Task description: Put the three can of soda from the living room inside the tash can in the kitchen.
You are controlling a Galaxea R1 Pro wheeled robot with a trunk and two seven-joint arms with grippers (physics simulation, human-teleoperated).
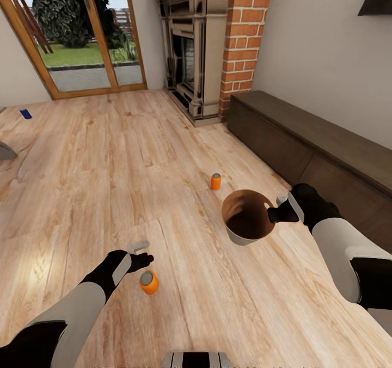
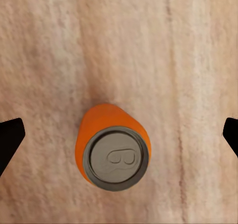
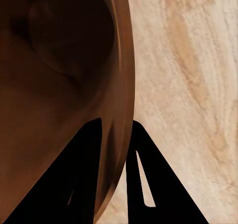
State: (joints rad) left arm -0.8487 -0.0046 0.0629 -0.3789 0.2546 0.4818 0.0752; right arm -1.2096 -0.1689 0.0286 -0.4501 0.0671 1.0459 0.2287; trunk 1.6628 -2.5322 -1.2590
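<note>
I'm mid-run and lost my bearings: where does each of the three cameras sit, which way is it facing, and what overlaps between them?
Head view: high on the robot, looking forward and down over the wood floor toward the fireplace; both arms show, left gripper by the near orange can, right gripper on the trash can.
Left wrist view: above the floor, looking straight down on that can; dark fingertips at both edges.
Right wrist view: along its fingers, which pinch the trash can's rim.
Shared: each wrist view shares its object with the head view.
</note>
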